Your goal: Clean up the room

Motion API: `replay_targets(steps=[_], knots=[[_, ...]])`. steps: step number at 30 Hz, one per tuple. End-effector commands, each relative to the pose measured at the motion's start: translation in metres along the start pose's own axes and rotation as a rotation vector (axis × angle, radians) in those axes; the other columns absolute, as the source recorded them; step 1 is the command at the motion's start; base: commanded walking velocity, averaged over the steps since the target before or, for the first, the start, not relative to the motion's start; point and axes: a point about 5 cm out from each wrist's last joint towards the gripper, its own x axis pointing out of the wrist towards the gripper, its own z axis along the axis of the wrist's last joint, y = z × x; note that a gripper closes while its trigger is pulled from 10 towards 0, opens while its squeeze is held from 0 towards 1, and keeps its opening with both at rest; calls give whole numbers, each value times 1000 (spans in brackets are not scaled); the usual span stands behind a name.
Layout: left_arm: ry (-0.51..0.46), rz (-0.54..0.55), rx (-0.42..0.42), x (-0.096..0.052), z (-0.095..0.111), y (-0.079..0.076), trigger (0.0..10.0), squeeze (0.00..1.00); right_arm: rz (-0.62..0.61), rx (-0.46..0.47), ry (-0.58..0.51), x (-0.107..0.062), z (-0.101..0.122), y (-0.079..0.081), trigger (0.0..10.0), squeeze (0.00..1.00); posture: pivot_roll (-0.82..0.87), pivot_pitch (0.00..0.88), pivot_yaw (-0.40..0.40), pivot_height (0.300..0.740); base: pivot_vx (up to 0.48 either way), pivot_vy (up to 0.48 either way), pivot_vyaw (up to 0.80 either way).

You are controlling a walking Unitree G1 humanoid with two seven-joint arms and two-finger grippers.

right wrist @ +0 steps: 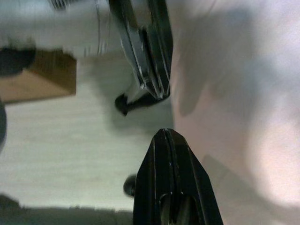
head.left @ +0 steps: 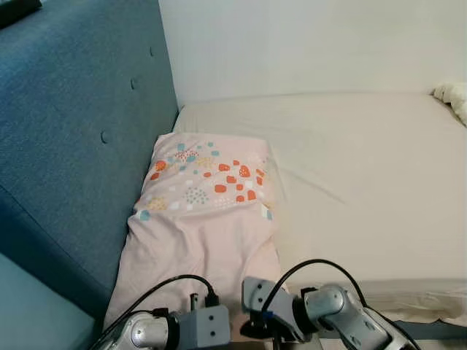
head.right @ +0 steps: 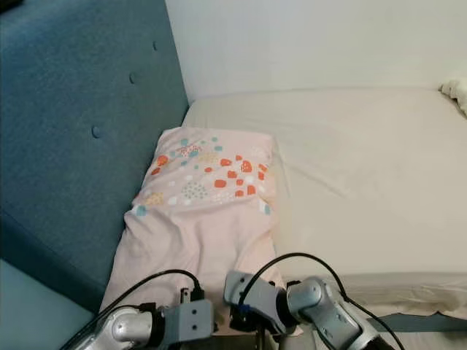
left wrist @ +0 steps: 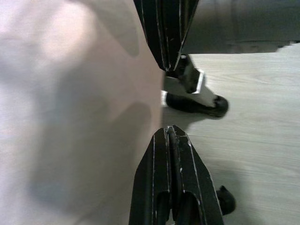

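Observation:
A pale pink pillow point(head.left: 204, 211) with orange and teal spots lies on the bed point(head.left: 365, 160), along the blue headboard. Its near end hangs at the bed's front edge. Both of my arms are low in front of that end, the left arm point(head.left: 182, 328) and the right arm point(head.left: 321, 310) close together. In the left wrist view my left gripper point(left wrist: 168, 98) is open, with the pillow's pink fabric point(left wrist: 70, 117) right beside its fingers. In the right wrist view my right gripper point(right wrist: 161, 113) is open by a narrow gap, next to the same fabric point(right wrist: 243, 93).
A padded blue headboard point(head.left: 73, 131) rises on the left and a white wall stands behind the bed. Something white and fluffy point(head.left: 454, 98) lies at the bed's far right. Light wood floor point(left wrist: 253, 154) and a brown box point(right wrist: 37, 84) lie below the grippers.

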Motion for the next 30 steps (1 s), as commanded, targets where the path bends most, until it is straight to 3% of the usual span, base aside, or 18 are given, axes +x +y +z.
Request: replay_targets(steps=[1, 8, 13, 15, 16, 20, 25, 27, 30], knots=[[4, -32, -24, 2, -4, -7, 0, 0, 16, -12, 28, 3, -4, 3, 0, 0, -16, 159, -11, 597, 0, 0, 0], [81, 11, 49, 9, -14, 1, 0, 0, -63, -107, 176, 18, -25, -2, 0, 0, -16, 179, -12, 597, 0, 0, 0], [114, 72, 77, 12, -17, 12, 0, 0, -186, -175, 220, 26, -31, -14, 0, 0, -14, 187, -10, 597, 0, 0, 0], [131, 156, 102, 14, -16, 24, 0, 0, -301, -255, 245, 30, -32, -26, 0, 0, -14, 190, -10, 597, 0, 0, 0], [131, 156, 102, 14, -16, 24, 0, 0, -301, -255, 245, 30, -32, -26, 0, 0, -14, 190, -10, 597, 0, 0, 0], [111, 328, 132, 12, -5, 53, 0, 0, -501, -348, 241, 26, -24, -51, 0, 0, -11, 191, -12, 597, 0, 0, 0], [101, 406, 157, 9, -1, 68, 0, 0, -587, -389, 240, 21, -21, -64, 0, 0, -5, 192, -16, 597, 0, 0, 0], [101, 493, 180, 5, 2, 81, 0, 0, -684, -429, 188, 14, -8, -76, 0, 0, -4, 191, -17, 597, 0, 0, 0], [95, 529, 185, 4, 5, 87, 0, 0, -754, -433, 135, 8, 2, -85, 0, 0, -6, 190, -15, 597, 0, 0, 0]])
